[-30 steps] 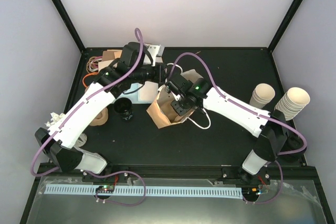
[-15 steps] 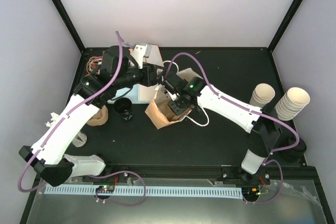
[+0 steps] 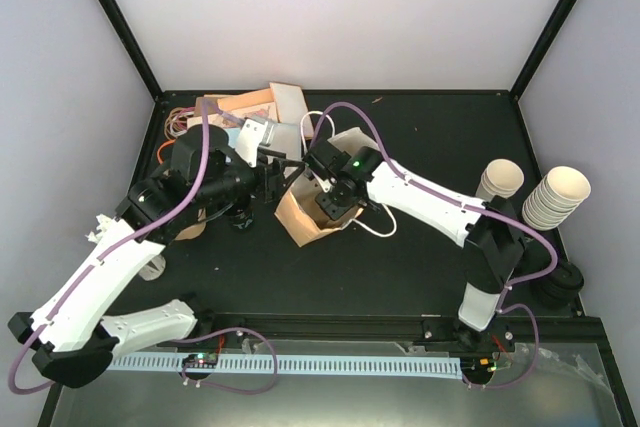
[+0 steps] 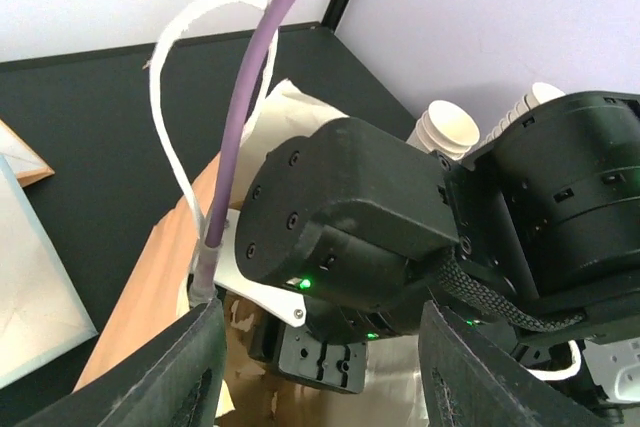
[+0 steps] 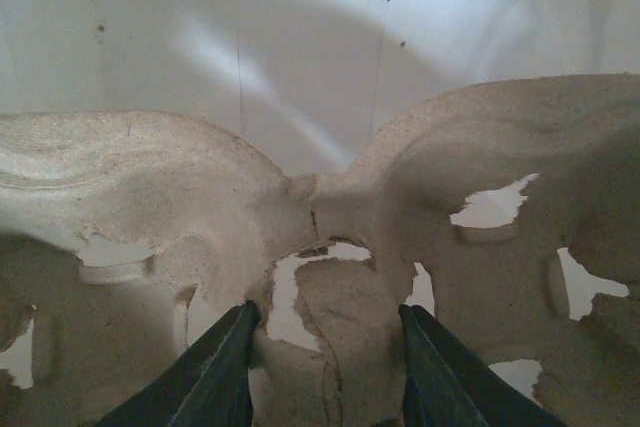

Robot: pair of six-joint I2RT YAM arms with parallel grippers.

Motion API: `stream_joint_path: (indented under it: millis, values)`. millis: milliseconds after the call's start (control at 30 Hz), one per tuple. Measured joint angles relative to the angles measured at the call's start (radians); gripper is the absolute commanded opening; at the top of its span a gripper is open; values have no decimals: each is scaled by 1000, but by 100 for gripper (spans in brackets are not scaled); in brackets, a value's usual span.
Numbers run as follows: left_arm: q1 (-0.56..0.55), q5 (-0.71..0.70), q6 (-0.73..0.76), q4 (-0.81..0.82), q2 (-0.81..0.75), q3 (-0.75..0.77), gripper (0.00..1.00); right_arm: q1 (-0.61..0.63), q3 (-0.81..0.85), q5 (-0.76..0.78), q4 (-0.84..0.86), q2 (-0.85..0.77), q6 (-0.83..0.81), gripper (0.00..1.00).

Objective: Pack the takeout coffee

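Currently the left pincer [image 4: 320,312] stands wide, with nothing between its fingers [image 4: 205,367]. Close ahead of it is the right arm's black wrist housing [image 4: 350,237], a green light glowing on its underside. Just below and ahead of the tips lies the open mouth of the brown paper bag [image 3: 296,220]. The bag's white twisted handle [image 4: 165,97] loops up ahead of the left finger, beside a purple cable [image 4: 250,97]. Stacked cream cups [image 4: 447,127] stand well beyond the housing, ahead and to the right. The right pincer [image 5: 328,312] is down inside the bag, its fingers set either side of the middle ridge of a pulp cup carrier [image 5: 150,197]. Pulp fills the gap from one finger to the other, so it reads as a narrow grip on that ridge. The carrier's moulded wells, torn through in places, spread ahead of this pincer to left and right, and the bag's white inner wall [image 5: 300,47] rises behind them. The takeout coffee [image 3: 240,217] sits outside the bag, back from the left pincer's tips and under that arm's wrist. Only a dark round patch of its lid shows from above, and its lettering cannot be made out. It lies apart from the right pincer, with the bag's side between them.
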Motion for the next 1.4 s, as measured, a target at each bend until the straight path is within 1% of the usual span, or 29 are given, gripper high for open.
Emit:
stream_joint_path:
  millis: [233,533,733,900,1133,1400]
  values:
    - [0,6,0,-6,-13,-53,55,-3,18,-9,11,35,-3,40]
    - [-13,32,17,-9,-16,-79,55,-4,44,-16,24,84,-8,40]
    - [-71,48,53,-2,-16,-87,56,-6,50,-22,32,98,-10,40]
    - [-77,-22,56,5,-16,-111,56,-9,50,-32,47,108,-10,40]
    - [-59,-85,43,1,-17,-120,56,-9,34,-45,80,135,-10,40]
    - [24,-110,16,-30,-16,-119,56,-9,16,-47,111,147,-10,40]
